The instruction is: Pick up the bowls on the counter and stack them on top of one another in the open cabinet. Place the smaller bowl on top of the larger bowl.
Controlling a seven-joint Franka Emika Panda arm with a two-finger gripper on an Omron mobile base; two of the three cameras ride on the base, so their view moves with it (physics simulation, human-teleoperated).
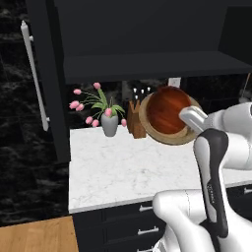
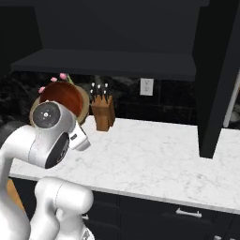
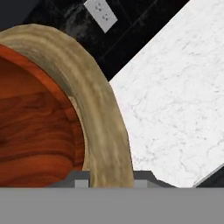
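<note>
The larger bowl (image 1: 173, 138), tan wood with a thick rim, hangs tilted on edge above the counter (image 1: 123, 167), below the open cabinet's shelf (image 1: 147, 66). The smaller bowl (image 1: 165, 110), glossy reddish-brown, sits nested inside it. My gripper (image 1: 187, 119) is shut on the tan rim at the bowls' right side. In the hand view the tan rim (image 3: 98, 113) runs down between my gripper (image 3: 111, 179) fingers, with the reddish-brown bowl (image 3: 35, 127) to its left. From the right base, the smaller bowl (image 2: 67, 96) and tan rim (image 2: 86, 107) peek out behind my arm's joint.
A grey vase of pink tulips (image 1: 109, 123) and a wooden knife block (image 1: 136, 123) stand at the back of the counter, left of the bowls. The cabinet door with its silver bar handle (image 1: 33, 74) stands open at left. A wall outlet (image 2: 146, 86) sits under the shelf (image 2: 108, 63).
</note>
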